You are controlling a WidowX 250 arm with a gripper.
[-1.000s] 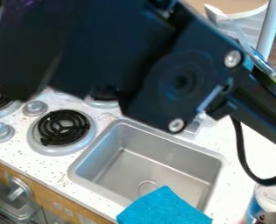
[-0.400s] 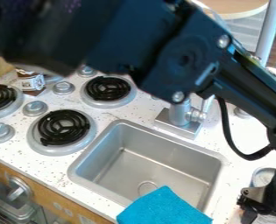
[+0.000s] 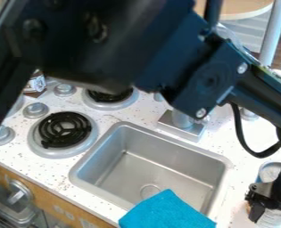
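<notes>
The gripper [image 3: 272, 213] hangs at the lower right edge, to the right of the sink; whether it is open, closed or gripping something cannot be told. Just above it in the view is a can [image 3: 270, 171] with a pale round top and a blue side, partly hidden by the gripper. A whitish thing [image 3: 273, 219] shows at the gripper's lower end; whether it belongs to the can is unclear. A black cable [image 3: 238, 133] loops below the arm [image 3: 202, 82], which crosses the upper part of the view.

Left of the gripper, a blue cloth [image 3: 165, 211] lies over the near rim of the metal sink [image 3: 148, 169]. A grey tap base [image 3: 182, 126] stands behind the sink. Farther left on the speckled white counter [image 3: 106, 119] are 2 black burner coils [image 3: 65, 129], 3 grey knobs [image 3: 35, 110] and a labelled jar [image 3: 35, 83], partly behind the arm.
</notes>
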